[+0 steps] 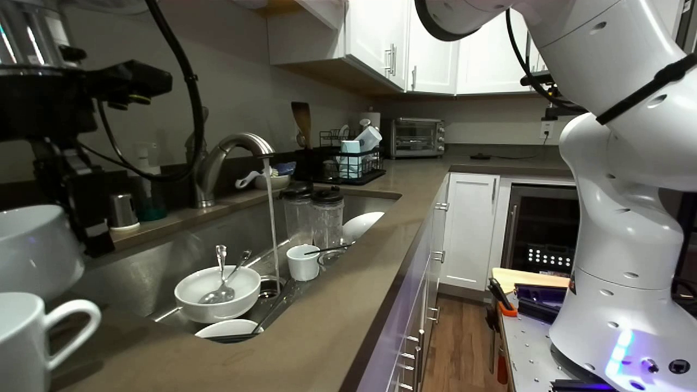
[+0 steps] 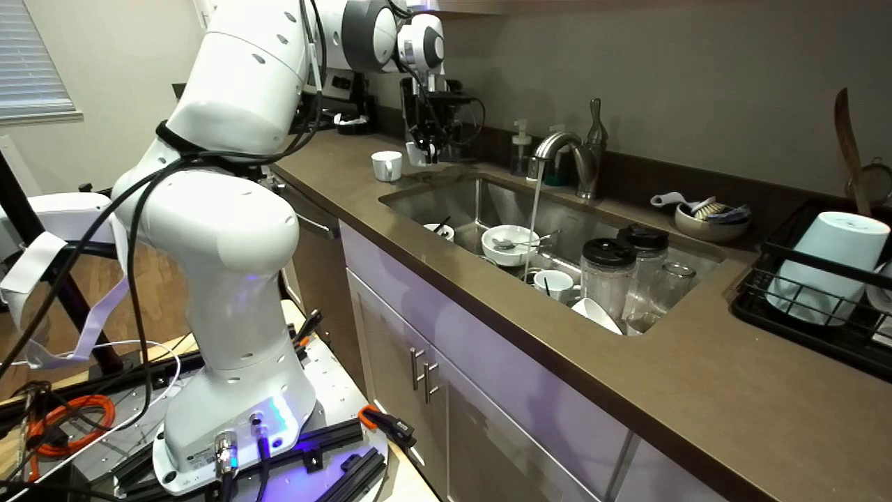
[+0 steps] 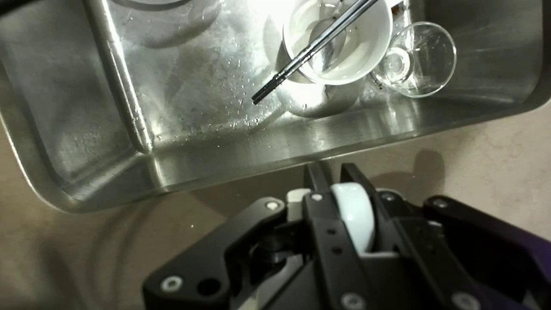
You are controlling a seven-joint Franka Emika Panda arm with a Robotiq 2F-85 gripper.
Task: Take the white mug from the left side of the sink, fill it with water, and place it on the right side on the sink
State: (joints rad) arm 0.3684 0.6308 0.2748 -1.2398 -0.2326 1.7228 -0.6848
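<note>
White mug is pinched in downturned jaws, arm arched over countertop.

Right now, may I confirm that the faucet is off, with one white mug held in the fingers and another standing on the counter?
Not quite: the faucet is running, as the water stream in both exterior views shows; one white mug is in the fingers, another mug on the counter.

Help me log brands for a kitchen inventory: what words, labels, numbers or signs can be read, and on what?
No text can be read in any view.
Robot base: faint mark, perhaps lettering, too small to read.
Toaster oven: any badge is too small to read.
White mug at the tool: no print on the sides that show.
</note>
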